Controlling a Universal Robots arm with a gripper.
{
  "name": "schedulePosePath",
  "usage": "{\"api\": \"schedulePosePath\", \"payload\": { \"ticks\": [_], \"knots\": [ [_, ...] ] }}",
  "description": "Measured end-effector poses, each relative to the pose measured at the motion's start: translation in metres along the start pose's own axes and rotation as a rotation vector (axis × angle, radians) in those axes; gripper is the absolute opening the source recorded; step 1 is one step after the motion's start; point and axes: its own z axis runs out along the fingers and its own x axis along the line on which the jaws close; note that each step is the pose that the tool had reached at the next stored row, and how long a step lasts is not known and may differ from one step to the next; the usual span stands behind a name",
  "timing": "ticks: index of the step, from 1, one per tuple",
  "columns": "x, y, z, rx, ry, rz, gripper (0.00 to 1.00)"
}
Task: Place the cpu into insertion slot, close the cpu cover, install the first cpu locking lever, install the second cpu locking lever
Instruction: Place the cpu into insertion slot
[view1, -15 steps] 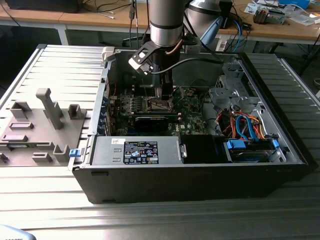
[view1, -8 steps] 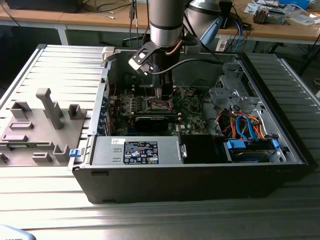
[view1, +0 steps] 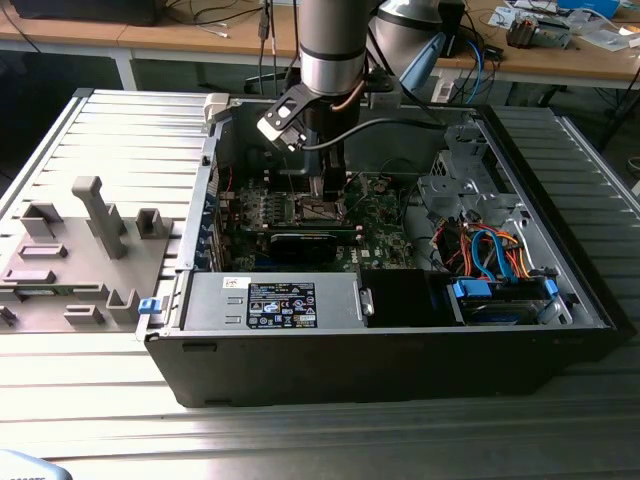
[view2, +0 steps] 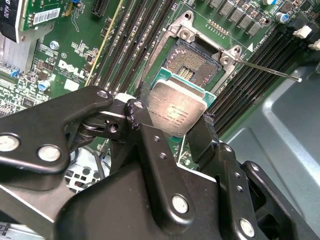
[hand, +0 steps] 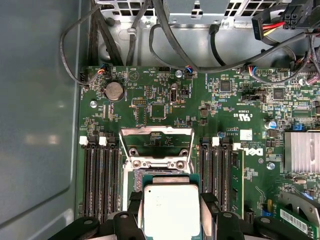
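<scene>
White logo on motherboard; sticker on housing

Desk: silvery metal, ribbed in long parallel slats. Directly on it:
- One black case, lying on its side with the open face up, in the middle and towards the exterior view's right.
- One grey fixture, a flat base with upright posts and slotted blocks, at the exterior view's left, just beside the case.
- One pale rounded item at the near corner, kind unclear.

I read the cpu held in the gripper, just beside the insertion slot; memory slots flank that slot on both sides.
</scene>
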Motion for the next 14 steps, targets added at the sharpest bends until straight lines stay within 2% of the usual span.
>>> {"api": "schedulePosePath", "payload": {
  "ticks": [14],
  "knots": [
    [0.0,-0.0002,0.0022,0.0,0.0,0.0,0.55]
  ]
}}
